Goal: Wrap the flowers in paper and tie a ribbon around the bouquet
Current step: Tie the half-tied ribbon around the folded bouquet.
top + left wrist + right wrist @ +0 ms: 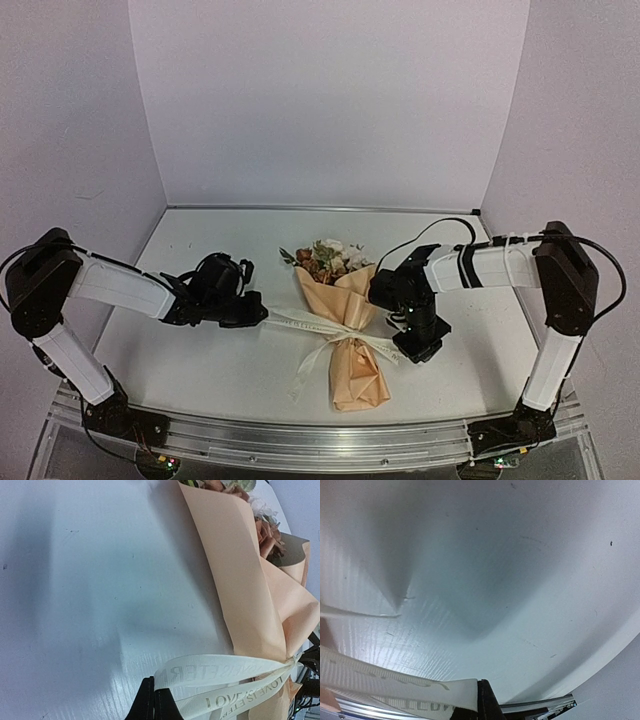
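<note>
The bouquet (345, 335) lies in the middle of the table, a cone of tan paper (240, 580) with the flowers (328, 260) at its far, wide end. The cream ribbon (330, 328) crosses the cone's waist, and loose tails trail toward the front. My left gripper (262, 315) sits just left of the cone, shut on a ribbon loop (220, 667) pinched at the fingertips (154, 692). On the cone's right, my right gripper (408, 348) is shut on the ribbon's other end (395, 685), which is clamped at its tip (481, 690). Faint lettering shows on the ribbon.
White walls enclose the white table (200, 370) at the back and sides. A metal rail (320, 440) runs along the near edge between the two arm bases. A black cable (440, 228) arcs over the right arm.
</note>
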Action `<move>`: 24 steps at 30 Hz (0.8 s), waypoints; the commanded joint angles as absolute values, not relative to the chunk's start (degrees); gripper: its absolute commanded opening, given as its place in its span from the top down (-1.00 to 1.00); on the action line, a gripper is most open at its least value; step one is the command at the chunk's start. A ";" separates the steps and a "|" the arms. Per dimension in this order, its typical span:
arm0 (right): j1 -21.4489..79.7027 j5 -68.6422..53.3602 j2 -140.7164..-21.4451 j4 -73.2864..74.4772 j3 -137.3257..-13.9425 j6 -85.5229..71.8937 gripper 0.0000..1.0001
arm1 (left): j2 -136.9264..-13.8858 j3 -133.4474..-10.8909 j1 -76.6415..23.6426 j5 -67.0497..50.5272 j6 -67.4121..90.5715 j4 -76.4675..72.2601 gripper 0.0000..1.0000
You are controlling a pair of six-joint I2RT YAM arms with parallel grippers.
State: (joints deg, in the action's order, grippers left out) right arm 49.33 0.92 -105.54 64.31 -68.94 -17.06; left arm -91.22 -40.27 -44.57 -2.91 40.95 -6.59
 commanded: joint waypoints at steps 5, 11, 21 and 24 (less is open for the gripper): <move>47.27 5.74 -104.18 65.87 -67.39 -20.18 1.00 | -89.15 -37.87 -40.94 -4.34 42.89 -9.48 1.00; 44.59 5.99 -102.38 64.26 -64.99 -20.95 1.00 | -88.59 -35.12 -36.43 -7.70 44.11 -12.14 1.00; 42.85 4.88 -101.85 63.00 -64.96 -21.69 1.00 | -91.33 -36.46 -28.86 -14.43 44.99 -14.84 1.00; 43.36 1.37 -99.66 61.64 -65.51 -21.31 1.00 | -92.79 -40.64 -28.62 -16.68 42.94 -13.70 1.00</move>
State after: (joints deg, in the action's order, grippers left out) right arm 43.98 2.02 -103.75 57.70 -66.08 -20.91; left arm -90.99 -36.14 -31.05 -16.13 44.21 -13.18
